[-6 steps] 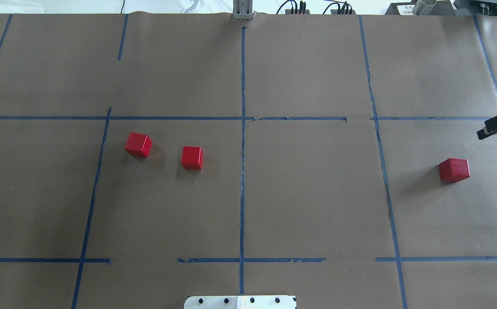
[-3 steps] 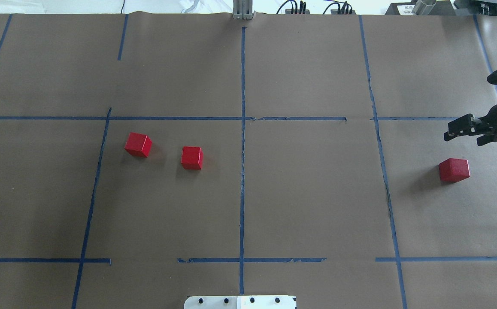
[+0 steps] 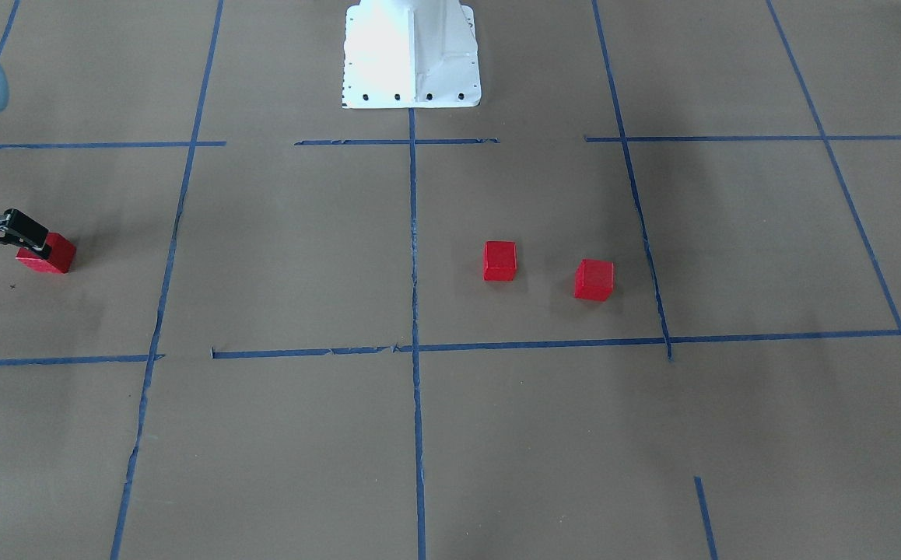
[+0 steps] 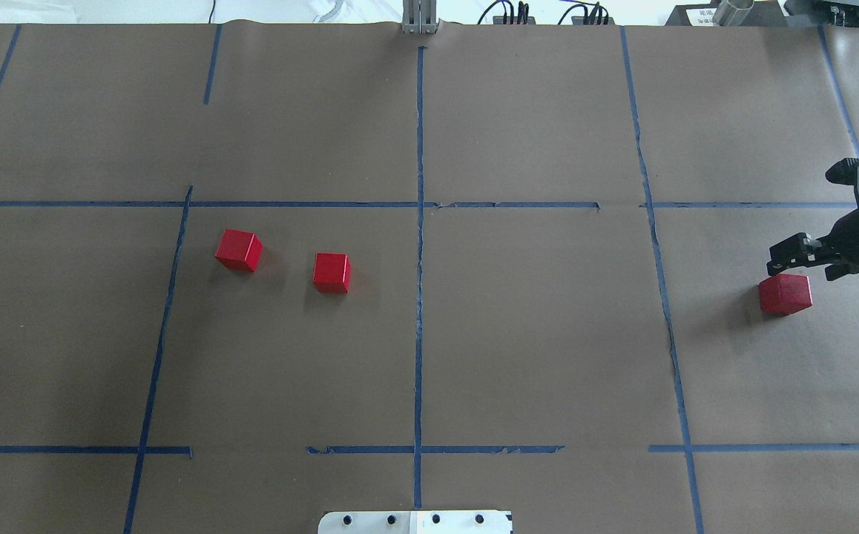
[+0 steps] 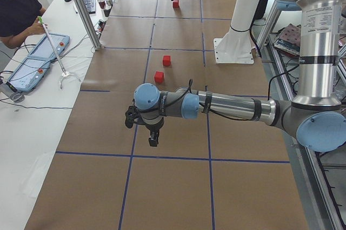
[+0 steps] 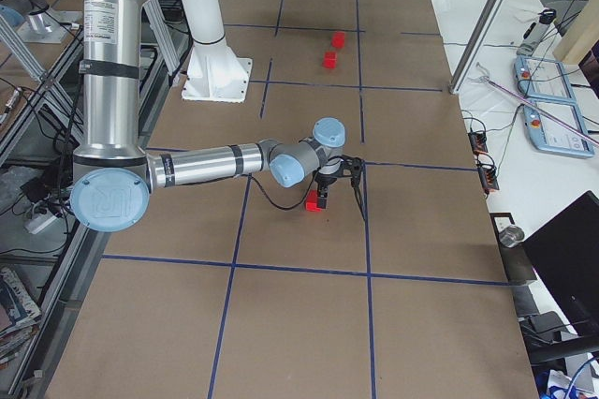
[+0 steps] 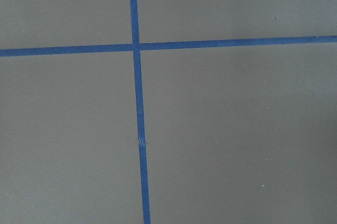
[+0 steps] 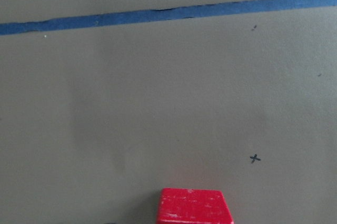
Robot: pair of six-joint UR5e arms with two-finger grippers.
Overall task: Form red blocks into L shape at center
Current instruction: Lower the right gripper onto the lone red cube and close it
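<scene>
Right gripper [image 4: 804, 263] hovering just over the outlying red block [image 4: 785, 294], fingers spread wide, gripping nothing. Centre [image 4: 474, 334] lying well apart beyond it. Farther on, two more red blocks [image 4: 331, 272] [image 4: 238, 249] sitting near each other, not touching, on the left side of the tape line [image 4: 419, 297]. Left gripper [image 5: 153, 142] hanging farthest off, finger state impossible to tell. L shape not begun, judging by this; all three placements remaining.

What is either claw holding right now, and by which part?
Nothing. All three red blocks rest on the paper. The right claw hangs open by the far-right one, not gripping it; the left claw is away from any block.
</scene>
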